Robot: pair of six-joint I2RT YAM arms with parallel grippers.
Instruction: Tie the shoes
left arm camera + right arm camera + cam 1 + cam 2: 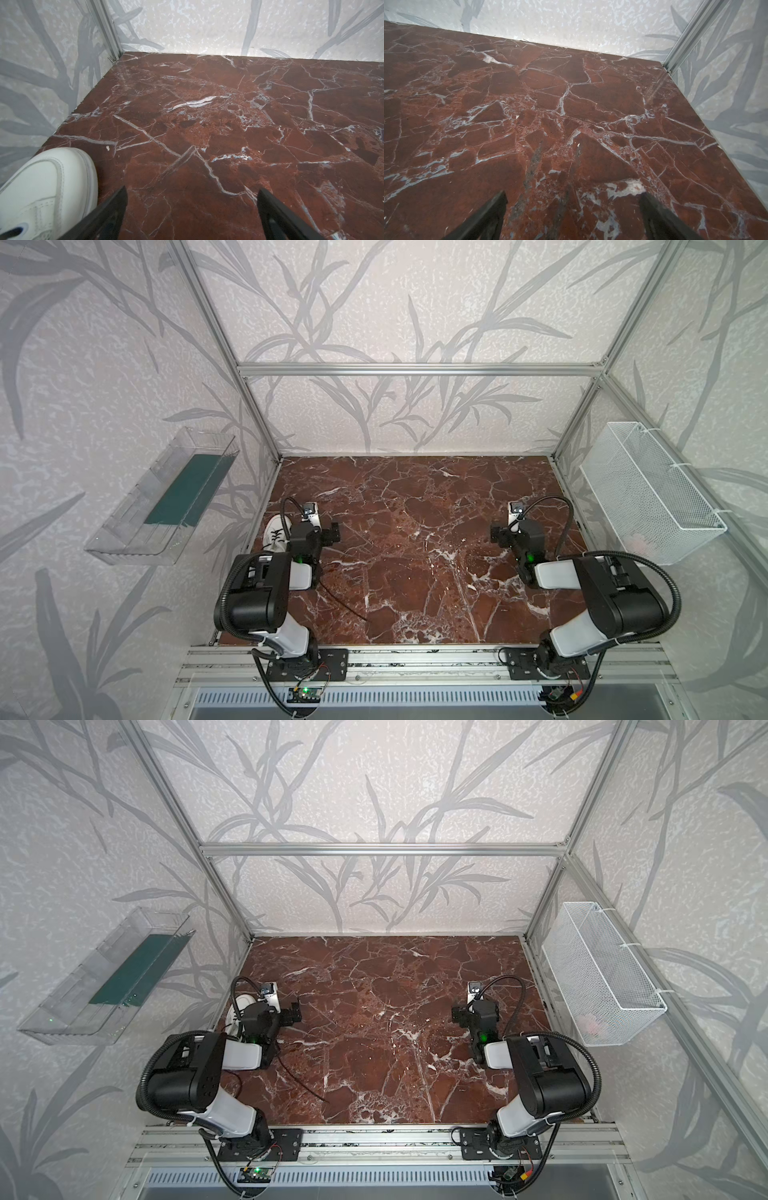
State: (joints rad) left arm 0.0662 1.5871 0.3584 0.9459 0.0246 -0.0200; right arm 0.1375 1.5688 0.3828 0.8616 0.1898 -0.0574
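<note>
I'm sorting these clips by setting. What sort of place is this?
Probably a lab-style robot test cell, not a home: an aluminium frame with wallpapered panels encloses a marble-patterned tabletop, and two arms are bolted to a rail at its front edge.

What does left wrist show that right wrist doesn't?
Only the left wrist view shows the white sneaker, its toe resting on the table beside the open left gripper, which holds nothing. Only the right wrist view shows the open right gripper, also holding nothing, with no sneaker in sight. Both show the red marble table, a patterned wall and a metal frame post.
</note>
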